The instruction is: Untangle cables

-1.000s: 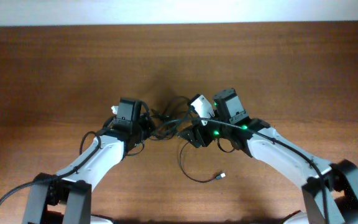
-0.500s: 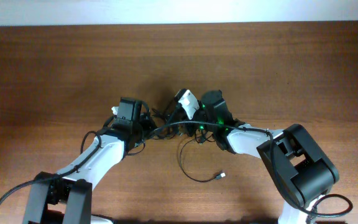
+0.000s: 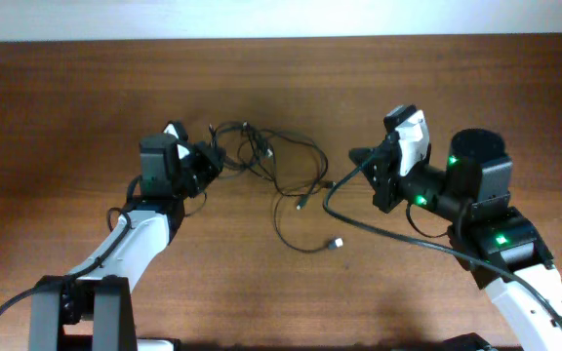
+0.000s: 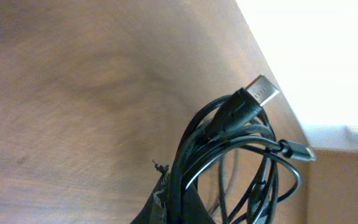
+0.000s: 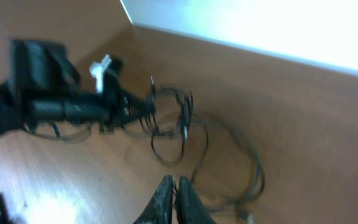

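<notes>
Black cables [image 4: 225,121] are hanging bunched in the clamped left gripper [image 3: 206,161]; the right gripper [image 5: 173,185] is hovering apart, fingers together.

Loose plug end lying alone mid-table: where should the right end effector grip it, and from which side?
Probably just behind the plug. That stretch lies flat on the table, apart from the tangle of cables clamped in the left end effector. Open the right end effector, shut at present, and bring it down from above with its fingers straddling the thin cord.
</notes>
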You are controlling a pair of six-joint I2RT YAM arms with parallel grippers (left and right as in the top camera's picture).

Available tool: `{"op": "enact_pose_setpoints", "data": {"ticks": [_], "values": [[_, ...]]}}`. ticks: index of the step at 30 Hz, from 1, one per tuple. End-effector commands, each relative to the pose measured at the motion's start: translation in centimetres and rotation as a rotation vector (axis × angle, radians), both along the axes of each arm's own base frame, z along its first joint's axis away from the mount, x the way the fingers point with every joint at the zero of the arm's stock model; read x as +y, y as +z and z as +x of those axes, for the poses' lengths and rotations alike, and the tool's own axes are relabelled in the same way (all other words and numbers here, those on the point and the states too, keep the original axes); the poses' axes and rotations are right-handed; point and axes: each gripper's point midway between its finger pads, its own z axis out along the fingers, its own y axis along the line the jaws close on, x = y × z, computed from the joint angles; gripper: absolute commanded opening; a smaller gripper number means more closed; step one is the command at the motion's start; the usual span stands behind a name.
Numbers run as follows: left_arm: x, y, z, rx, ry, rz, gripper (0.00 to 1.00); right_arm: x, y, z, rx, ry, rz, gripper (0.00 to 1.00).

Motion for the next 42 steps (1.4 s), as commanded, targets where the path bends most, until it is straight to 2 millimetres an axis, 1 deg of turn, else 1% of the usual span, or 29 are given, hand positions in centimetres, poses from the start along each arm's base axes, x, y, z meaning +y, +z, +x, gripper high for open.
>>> {"op": "enact_pose_setpoints", "data": {"ticks": [1, 2, 3, 5, 7, 9, 10, 12, 14, 16, 18, 19, 21, 25, 26, 27, 28, 29, 30, 31, 32, 33, 35, 36, 37, 38, 39, 40, 42], "values": [[-2.7, 1.5, -1.5, -0.089, -0.245, 0.024, 0.00, 4.4, -5.9, -3.8, 0.300, 0.185, -0.013, 0.35], [-4.6, 2.6, -2.5, -0.180, -0.413, 0.031, 0.00, 7.7, -7.6, -5.8, 0.378, 0.334, 0.003, 0.52], [-5.4, 3.0, -3.1, -0.227, -0.494, 0.030, 0.00, 9.7, -8.5, -6.7, 0.395, 0.423, 0.010, 0.52], [-6.4, 3.7, -4.1, -0.247, -0.563, -0.019, 0.00, 12.6, -10.6, -6.6, 0.341, 0.529, -0.013, 0.55], [-7.2, 4.3, -4.9, -0.238, -0.606, -0.089, 0.00, 13.8, -12.8, -5.2, 0.339, 0.533, -0.017, 0.58], [-7.6, 4.6, -5.5, -0.179, -0.598, -0.180, 0.00, 13.1, -15.9, -3.2, 0.343, 0.426, -0.113, 0.61], [-7.6, 4.6, -5.5, -0.162, -0.586, -0.196, 0.00, 12.9, -16.1, -2.8, 0.318, 0.414, -0.138, 0.61], [-7.6, 4.6, -5.5, -0.120, -0.558, -0.235, 0.00, 12.9, -15.8, -2.1, 0.284, 0.398, -0.144, 0.61], [-7.6, 4.6, -5.5, -0.116, -0.557, -0.236, 0.00, 12.8, -15.0, -2.5, 0.281, 0.406, -0.136, 0.61], [-7.6, 4.5, -5.5, -0.112, -0.556, -0.238, 0.00, 10.8, -12.8, -3.5, 0.298, 0.376, -0.137, 0.61], [-7.6, 4.5, -5.6, -0.041, -0.510, -0.301, 0.01, 9.3, -11.4, -3.0, 0.281, 0.337, -0.125, 0.60], [-7.6, 4.5, -5.6, -0.009, -0.488, -0.329, 0.00, 9.4, -11.8, -2.8, 0.285, 0.338, -0.128, 0.60], [-7.7, 4.6, -5.7, 0.052, -0.455, -0.390, 0.00, 10.5, -13.1, -4.1, 0.368, 0.429, -0.078, 0.60], [-8.0, 4.8, -6.1, 0.194, -0.380, -0.527, 0.00, 11.2, -14.5, -3.3, 0.376, 0.437, -0.070, 0.60], [-8.0, 4.8, -6.1, 0.216, -0.366, -0.546, 0.00, 11.8, -13.7, -4.0, 0.376, 0.493, -0.022, 0.60], [-8.0, 4.8, -6.0, 0.226, -0.354, -0.551, 0.00, 13.4, -10.2, -6.3, 0.338, 0.700, 0.146, 0.61], [-7.7, 4.2, -5.7, 0.232, -0.315, -0.528, 0.00, 13.9, -7.3, -8.1, 0.285, 0.861, 0.263, 0.59], [-7.6, 3.3, -5.4, 0.242, -0.272, -0.488, 0.00, 13.8, -5.3, -9.4, 0.231, 0.980, 0.338, 0.43], [-7.6, 2.2, -5.2, 0.255, -0.228, -0.434, 0.00, 13.7, -4.1, -9.7, 0.205, 1.030, 0.372, 0.17], [-8.4, 1.6, -5.3, 0.239, -0.233, -0.370, 0.00, 13.9, -3.5, -9.2, 0.217, 1.011, 0.381, 0.04], [-9.4, 1.2, -5.6, 0.216, -0.261, -0.316, 0.00, 14.2, -3.3, -8.6, 0.206, 0.979, 0.376, 0.04], [-10.5, 0.3, -6.0, 0.185, -0.293, -0.209, 0.00, 14.6, -2.8, -6.9, 0.164, 0.890, 0.355, 0.04], [-9.0, -3.1, -7.3, 0.296, -0.187, -0.055, 0.00, 14.0, -1.0, -5.0, 0.114, 0.821, 0.352, 0.04], [-8.8, -3.5, -7.7, 0.319, -0.178, -0.045, 0.00, 13.3, -0.7, -3.6, 0.124, 0.741, 0.342, 0.04], [-8.9, -3.3, -7.5, 0.306, -0.185, -0.052, 0.00, 12.2, -2.6, -1.3, 0.209, 0.575, 0.299, 0.08], [-9.0, -2.9, -7.1, 0.264, -0.211, -0.034, 0.00, 10.7, -5.8, 0.3, 0.370, 0.387, 0.248, 0.33], [-9.1, -2.7, -6.8, 0.209, -0.264, 0.015, 0.00, 9.6, -7.8, 0.8, 0.479, 0.270, 0.213, 0.43], [-9.1, -2.8, -6.9, 0.164, -0.324, 0.074, 0.00, 8.2, -10.4, 1.0, 0.630, 0.106, 0.177, 0.48], [-9.1, -3.0, -7.1, 0.113, -0.404, 0.152, 0.00, 7.7, -12.5, 0.9, 0.814, -0.027, 0.202, 0.56]]}}
